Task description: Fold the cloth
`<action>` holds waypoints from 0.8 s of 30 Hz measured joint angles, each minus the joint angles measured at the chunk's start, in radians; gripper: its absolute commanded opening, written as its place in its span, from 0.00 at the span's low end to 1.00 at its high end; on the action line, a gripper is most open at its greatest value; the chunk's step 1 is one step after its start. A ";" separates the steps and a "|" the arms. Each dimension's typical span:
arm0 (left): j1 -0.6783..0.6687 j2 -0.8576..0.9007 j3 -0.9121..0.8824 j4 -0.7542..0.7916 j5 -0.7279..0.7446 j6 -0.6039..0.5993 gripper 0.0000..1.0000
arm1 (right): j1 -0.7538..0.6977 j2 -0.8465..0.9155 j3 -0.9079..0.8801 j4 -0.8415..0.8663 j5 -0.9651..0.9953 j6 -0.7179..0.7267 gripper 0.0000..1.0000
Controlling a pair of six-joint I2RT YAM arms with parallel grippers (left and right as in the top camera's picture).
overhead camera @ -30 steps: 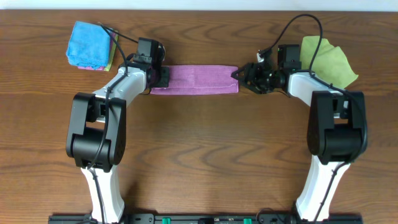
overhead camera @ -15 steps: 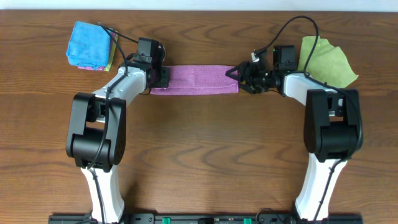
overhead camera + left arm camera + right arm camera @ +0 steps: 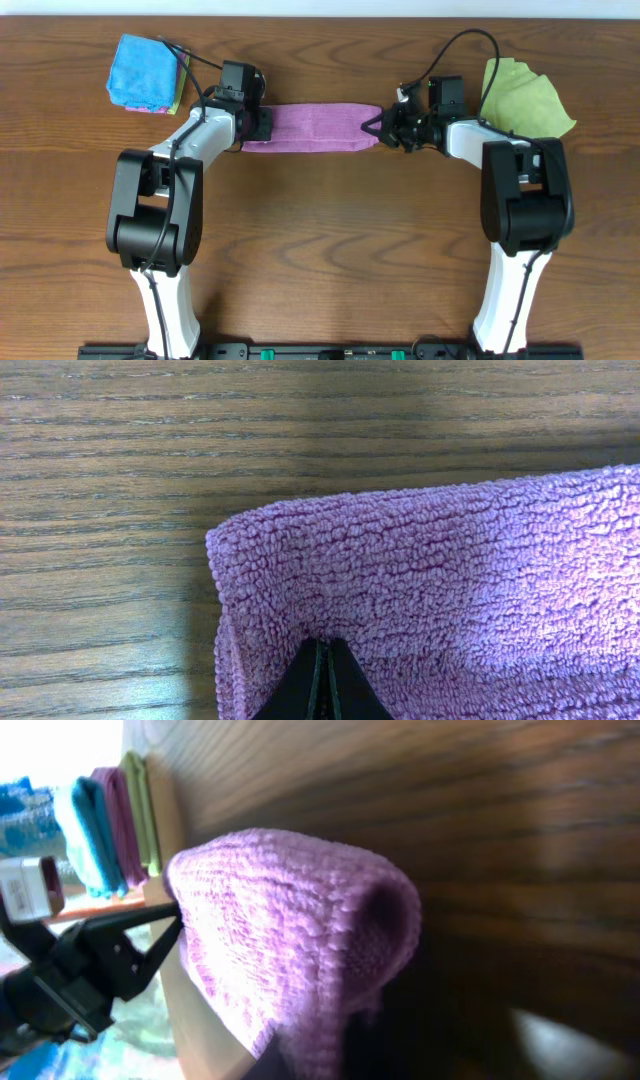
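The purple cloth lies as a long folded strip across the far middle of the table. At its left end my left gripper is shut on it. In the left wrist view the black fingertips meet tight in the fuzzy cloth, near its folded corner. My right gripper is shut on the cloth's right end. The right wrist view shows that end of the cloth bunched and raised off the wood, with the gripper pinching it at the bottom edge.
A lime-green cloth lies at the back right, just behind the right arm. A bright blue folded cloth sits on other folded cloths at the back left. The wooden table stretches toward the front edge.
The right gripper slid left onto the cloth's right end and went from open to shut on it. The left gripper stayed put, still shut on the left end.
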 measured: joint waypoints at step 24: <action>-0.141 0.000 0.013 -0.061 -0.006 -0.110 0.06 | 0.021 -0.158 0.028 -0.394 0.232 -0.132 0.01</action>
